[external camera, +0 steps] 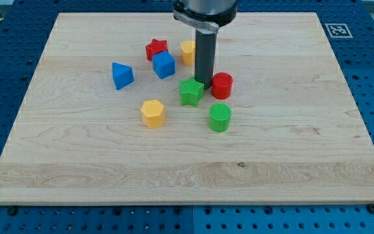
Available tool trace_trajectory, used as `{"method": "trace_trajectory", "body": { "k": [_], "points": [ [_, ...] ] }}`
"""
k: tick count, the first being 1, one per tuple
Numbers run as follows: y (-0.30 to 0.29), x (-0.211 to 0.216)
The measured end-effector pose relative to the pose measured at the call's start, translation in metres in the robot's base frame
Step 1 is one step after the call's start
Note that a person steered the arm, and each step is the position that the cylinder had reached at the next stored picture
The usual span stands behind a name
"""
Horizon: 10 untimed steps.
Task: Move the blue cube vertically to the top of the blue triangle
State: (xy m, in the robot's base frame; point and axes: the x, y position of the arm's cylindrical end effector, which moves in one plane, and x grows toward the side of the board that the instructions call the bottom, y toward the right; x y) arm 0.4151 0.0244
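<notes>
In the camera view, the small blue plastic cube (163, 64) sits on the pale wooden worktop (291, 143), just below the red star block (156, 48) and to the right of the blue triangle block (122, 75). My tip (206, 83) rests between the green star block (191, 91) and the red cylinder (222, 85), well right of the cube. There is no gripper, only the rod. The cube looks light, rigid and likely to slide or twist; pushing squarely on a flat face seems best.
</notes>
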Motion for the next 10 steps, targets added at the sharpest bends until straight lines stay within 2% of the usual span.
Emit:
{"method": "trace_trajectory", "body": {
  "k": [3,4,6,8,10],
  "points": [
    [0.030,0.002],
    [0.015,-0.005],
    [-0.065,-0.044],
    [-0.076,-0.047],
    [-0.150,-0.047]
  ]
}}
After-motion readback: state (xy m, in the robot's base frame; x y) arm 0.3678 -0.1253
